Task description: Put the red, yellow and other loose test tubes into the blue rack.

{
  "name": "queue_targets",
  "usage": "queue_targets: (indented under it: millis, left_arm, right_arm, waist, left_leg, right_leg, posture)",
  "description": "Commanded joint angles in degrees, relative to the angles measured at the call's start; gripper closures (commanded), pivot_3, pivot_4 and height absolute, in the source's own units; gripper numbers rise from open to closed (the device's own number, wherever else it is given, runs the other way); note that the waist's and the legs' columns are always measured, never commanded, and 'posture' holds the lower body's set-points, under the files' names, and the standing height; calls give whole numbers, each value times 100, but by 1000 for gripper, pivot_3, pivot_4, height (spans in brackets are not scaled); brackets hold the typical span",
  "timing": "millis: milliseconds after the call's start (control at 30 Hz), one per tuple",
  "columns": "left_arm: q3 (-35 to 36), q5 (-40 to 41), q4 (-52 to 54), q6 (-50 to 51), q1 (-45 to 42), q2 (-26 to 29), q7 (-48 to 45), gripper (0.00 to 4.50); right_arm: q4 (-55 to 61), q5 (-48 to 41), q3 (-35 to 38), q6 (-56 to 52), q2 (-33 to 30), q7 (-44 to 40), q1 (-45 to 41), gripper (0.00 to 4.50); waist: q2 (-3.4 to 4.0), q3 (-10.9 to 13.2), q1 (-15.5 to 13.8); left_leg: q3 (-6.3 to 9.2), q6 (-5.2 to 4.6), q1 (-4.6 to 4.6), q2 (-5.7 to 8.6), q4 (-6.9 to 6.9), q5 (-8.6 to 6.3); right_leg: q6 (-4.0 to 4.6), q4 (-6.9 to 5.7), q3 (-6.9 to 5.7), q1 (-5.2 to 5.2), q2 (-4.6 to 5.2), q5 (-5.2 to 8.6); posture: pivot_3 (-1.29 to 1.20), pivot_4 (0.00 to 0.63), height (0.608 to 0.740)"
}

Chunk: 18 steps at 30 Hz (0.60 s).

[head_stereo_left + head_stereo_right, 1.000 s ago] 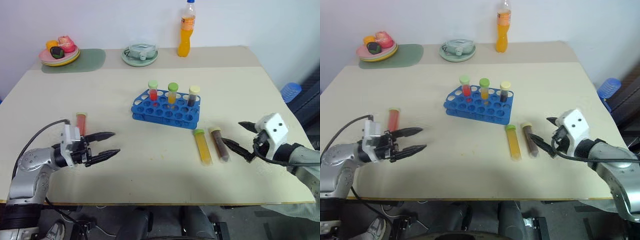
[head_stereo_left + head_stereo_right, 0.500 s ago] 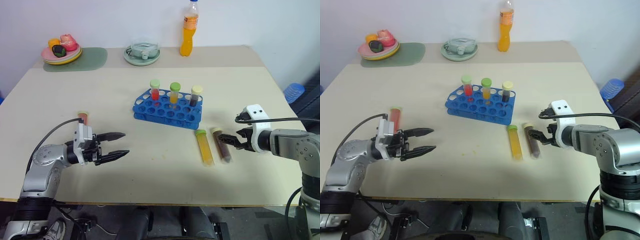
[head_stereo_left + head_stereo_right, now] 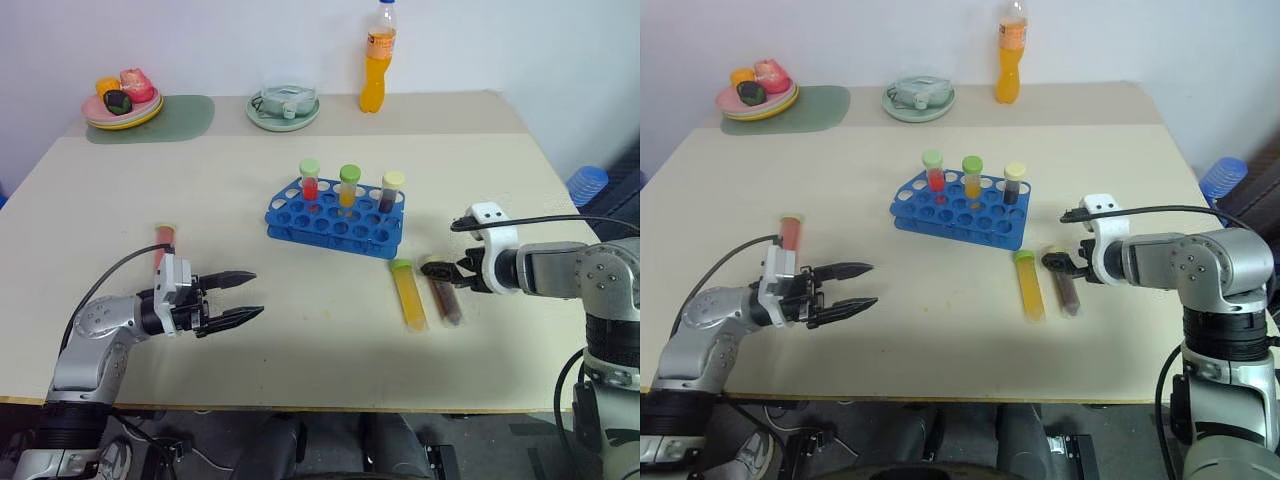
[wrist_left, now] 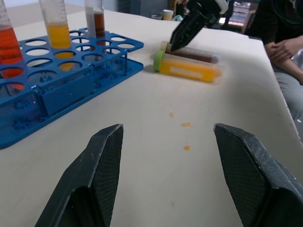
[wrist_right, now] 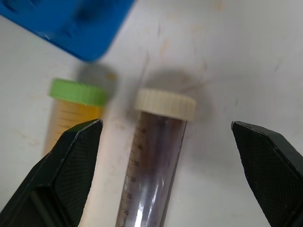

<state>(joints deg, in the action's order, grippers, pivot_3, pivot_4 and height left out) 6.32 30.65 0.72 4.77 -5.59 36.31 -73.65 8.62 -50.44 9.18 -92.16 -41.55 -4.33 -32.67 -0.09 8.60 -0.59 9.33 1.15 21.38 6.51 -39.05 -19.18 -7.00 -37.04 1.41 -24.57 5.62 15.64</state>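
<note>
The blue rack (image 3: 335,218) stands mid-table with three capped tubes upright in its back row. Three loose test tubes lie flat on the table. A yellow one with a green cap (image 3: 408,295) and a dark brown one with a cream cap (image 3: 443,298) lie side by side, right of the rack. A red one (image 3: 161,243) lies at the far left. My right gripper (image 3: 438,270) is open, its fingers either side of the brown tube's cream cap (image 5: 165,104) without touching it. Open and empty, my left gripper (image 3: 258,293) hovers right of the red tube and points toward the rack.
An orange drink bottle (image 3: 374,60), a round pale-green dish (image 3: 283,106) and a plate of food (image 3: 122,100) on a green mat line the table's back edge. A seated person (image 4: 284,42) is beyond the table's right side.
My right gripper has swung in toward the brown tube and tipped downward, ending over its cream cap. The left gripper has hardly moved. The tubes and rack lie as before.
</note>
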Motion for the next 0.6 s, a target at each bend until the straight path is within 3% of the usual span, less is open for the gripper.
queue_targets:
  millis: [33,133,300,600]
  left_arm:
    - [105,29,218,-8,83,78,47,1402]
    - [127,40,269,-11,157,86,102,1370]
    - [134,57,313,-2,227,112,152,1370]
    - [144,66,381,-4,324,116,234,1370]
  right_arm:
    - [-71,-346,-22,-34,-130,310,-6,0]
    - [-154,-471,-120,-34,-181,478,-7,815]
    - [-157,-729,-226,-34,-193,685,-3,3362]
    - [781,-257,-626,240,-559,217,175,3362]
  waist:
    - [0,0,2]
    - [0,0,3]
    - [-1,-1,-12]
    - [-3,-2,-25]
  left_leg:
    - [0,0,0,0,1,0]
    - [0,0,0,-1,1,0]
    - [1,0,-1,-1,0,0]
    - [2,-3,0,1,-2,-2]
  right_leg:
    - [0,0,0,0,0,0]
    - [0,0,0,0,-1,0]
    - [0,1,0,3,0,0]
    - [0,5,-2,6,2,0]
  posture:
    - [0,150,740]
    - [0,150,740]
    - [0,150,740]
    - [0,150,740]
